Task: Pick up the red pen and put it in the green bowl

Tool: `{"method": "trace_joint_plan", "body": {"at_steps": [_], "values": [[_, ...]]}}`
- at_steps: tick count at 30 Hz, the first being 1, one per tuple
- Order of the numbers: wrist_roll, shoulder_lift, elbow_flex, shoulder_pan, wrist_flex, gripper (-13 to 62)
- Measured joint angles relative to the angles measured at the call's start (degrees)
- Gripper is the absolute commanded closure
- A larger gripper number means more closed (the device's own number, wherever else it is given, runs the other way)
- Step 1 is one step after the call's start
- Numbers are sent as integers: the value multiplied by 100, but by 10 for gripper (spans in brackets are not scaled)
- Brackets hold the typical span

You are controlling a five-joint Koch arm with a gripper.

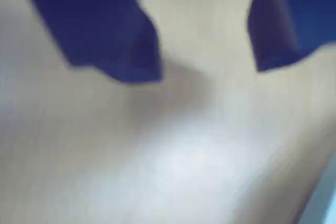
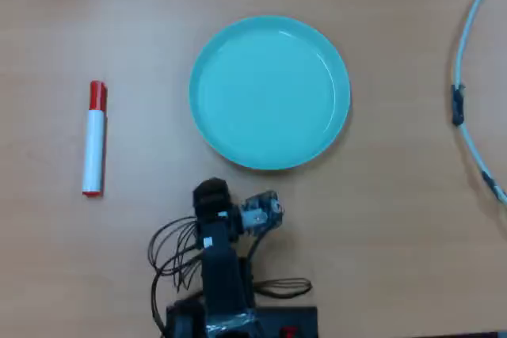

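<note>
The red pen [image 2: 94,138] is lying on the desk [image 2: 396,259] toward its left edge in the overhead view, well apart from everything else, with its long axis running from the near edge toward the far edge — the red cap pointing at the far edge and the thin red band at the near end. The green bowl [image 2: 270,91] is sitting empty near the middle of the desk, closer to the far edge, and the arm is folded up at the near edge, just below the bowl's rim, with the gripper [image 2: 212,192] hanging over bare wood. From there the pen is lying off to the left and a little farther out, so the coming move, as I judge it, is calling for a swing toward the left edge and a wrist turn that sets the fingers [image 1: 126,51] across the barrel rather than along it. In the wrist view, blurred as it is, the two blue fingers are standing clearly parted with plain desk showing between them — they are only part open, holding nothing and touching nothing. A pale cable [image 2: 467,108] is curving along the right edge, well clear of the path.
</note>
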Motion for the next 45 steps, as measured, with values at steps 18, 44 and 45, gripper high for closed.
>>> {"method": "trace_joint_plan", "body": {"at_steps": [18, 44, 45], "values": [[-1688, -3296, -7893, -1354, 5168, 336], [-3322, -7972, -11188, -3401, 5467, -69], [-3322, -8086, -11320, -3445, 5467, -70]]}}
